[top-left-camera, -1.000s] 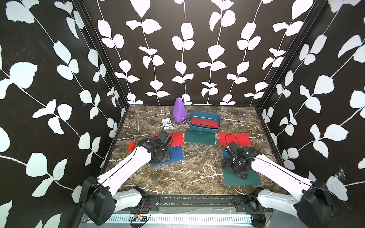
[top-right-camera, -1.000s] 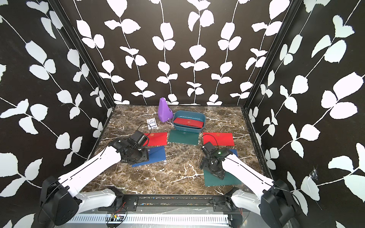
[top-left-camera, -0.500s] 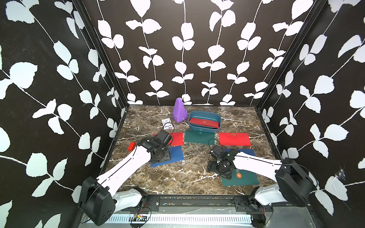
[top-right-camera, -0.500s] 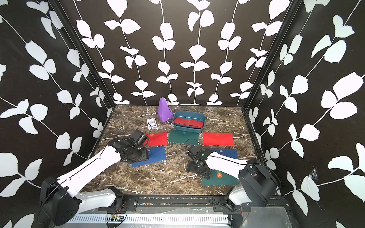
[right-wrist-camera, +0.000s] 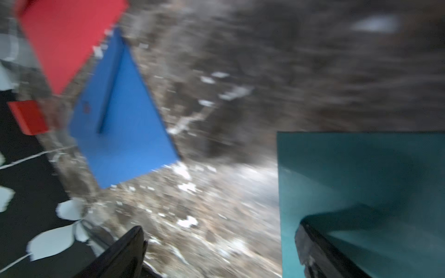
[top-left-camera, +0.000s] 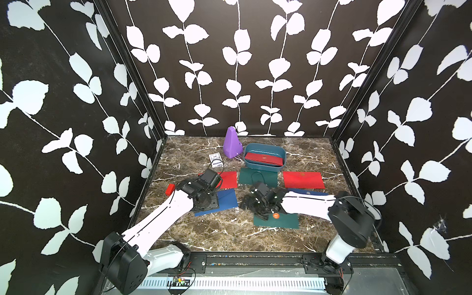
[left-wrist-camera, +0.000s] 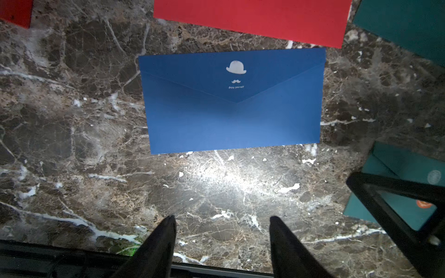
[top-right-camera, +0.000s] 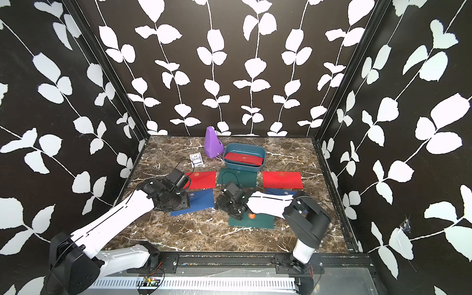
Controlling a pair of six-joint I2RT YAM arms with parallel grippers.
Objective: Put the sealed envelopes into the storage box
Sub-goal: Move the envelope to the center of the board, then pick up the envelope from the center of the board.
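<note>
The teal storage box [top-left-camera: 281, 152] stands at the back with a red envelope [top-left-camera: 264, 159] in it. On the marble lie two red envelopes [top-left-camera: 228, 178] [top-left-camera: 302, 180], a dark green one [top-left-camera: 258, 177], a blue one [left-wrist-camera: 236, 103] and a front green one [top-left-camera: 281, 221] bearing an orange seal. Another blue envelope [top-left-camera: 310, 191] is mostly hidden by my right arm. My left gripper [left-wrist-camera: 221, 223] hangs open over bare marble beside the blue envelope. My right gripper [right-wrist-camera: 221, 238] is open at the front green envelope's [right-wrist-camera: 361, 180] left edge, one finger above it.
A purple pyramid [top-left-camera: 232, 144] and a white card pack [top-left-camera: 215, 159] stand left of the box. A small red block [top-left-camera: 169, 189] lies by the left wall. Patterned walls close in three sides, and a black rail [top-left-camera: 255, 258] runs along the front.
My right arm has swung left, and the front green envelope has moved left with it. The left arm has stayed still.
</note>
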